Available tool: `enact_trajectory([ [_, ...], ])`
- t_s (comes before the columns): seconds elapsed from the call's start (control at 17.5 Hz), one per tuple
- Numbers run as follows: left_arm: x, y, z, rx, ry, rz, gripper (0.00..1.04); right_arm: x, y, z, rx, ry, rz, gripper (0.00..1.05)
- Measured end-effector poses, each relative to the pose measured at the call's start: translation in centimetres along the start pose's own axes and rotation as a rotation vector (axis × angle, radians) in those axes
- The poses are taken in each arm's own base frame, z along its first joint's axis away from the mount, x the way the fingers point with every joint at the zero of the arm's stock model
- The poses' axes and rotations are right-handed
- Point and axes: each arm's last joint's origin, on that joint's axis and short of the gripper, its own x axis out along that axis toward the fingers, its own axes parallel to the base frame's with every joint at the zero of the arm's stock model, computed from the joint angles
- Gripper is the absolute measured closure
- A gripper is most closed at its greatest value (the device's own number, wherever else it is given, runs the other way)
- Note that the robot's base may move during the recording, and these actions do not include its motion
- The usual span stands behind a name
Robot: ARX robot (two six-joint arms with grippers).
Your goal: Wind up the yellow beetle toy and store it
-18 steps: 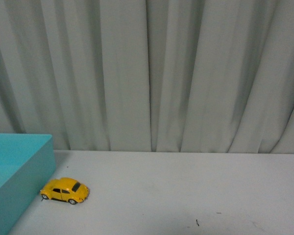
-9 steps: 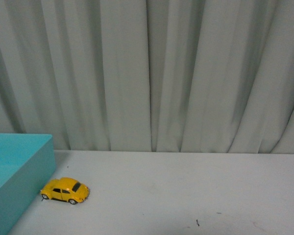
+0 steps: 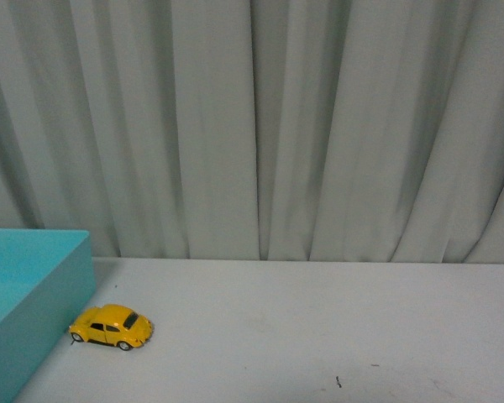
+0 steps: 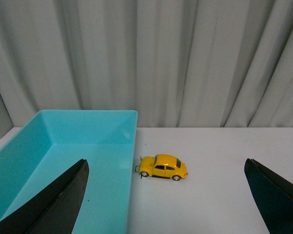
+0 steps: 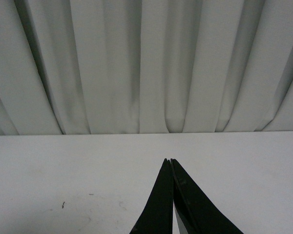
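Note:
The yellow beetle toy (image 3: 111, 327) stands on its wheels on the white table, its nose against the outer wall of the turquoise box (image 3: 34, 294). It also shows in the left wrist view (image 4: 163, 167), beside the box wall (image 4: 131, 161). My left gripper (image 4: 166, 168) is open wide and empty, pulled back from the toy, with its black fingers (image 4: 53, 200) at the frame's sides. My right gripper (image 5: 169, 161) is shut and empty over bare table, far from the toy. Neither arm shows in the front view.
A grey pleated curtain (image 3: 260, 126) hangs behind the table's far edge. The box interior (image 4: 63, 165) holds nothing visible. Small dark marks (image 3: 338, 382) lie on the table (image 3: 319, 327) to the right of the toy.

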Motion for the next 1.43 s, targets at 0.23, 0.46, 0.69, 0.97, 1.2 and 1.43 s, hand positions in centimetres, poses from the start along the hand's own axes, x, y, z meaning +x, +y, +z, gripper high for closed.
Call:
enact_trajectory([
  [0.23, 0.0, 0.0, 0.0, 0.0, 0.0, 0.0, 0.07, -0.7, 0.0, 0.0, 0.0, -0.002, 0.0, 1.03],
  [0.46, 0.0, 0.0, 0.0, 0.0, 0.0, 0.0, 0.07, -1.1, 0.0, 0.0, 0.0, -0.001, 0.0, 1.03],
  [0.69, 0.0, 0.0, 0.0, 0.0, 0.0, 0.0, 0.07, -2.4, 0.0, -0.2, 0.0, 0.0, 0.0, 1.03],
  [0.97, 0.0, 0.0, 0.0, 0.0, 0.0, 0.0, 0.07, -2.4, 0.0, -0.3, 0.0, 0.006, -0.001, 0.89],
  [1.2, 0.0, 0.0, 0.0, 0.0, 0.0, 0.0, 0.07, -2.4, 0.0, -0.3, 0.0, 0.006, -0.001, 0.55],
  [1.43, 0.0, 0.0, 0.0, 0.0, 0.0, 0.0, 0.07, -2.4, 0.0, -0.3, 0.0, 0.006, -0.001, 0.14],
])
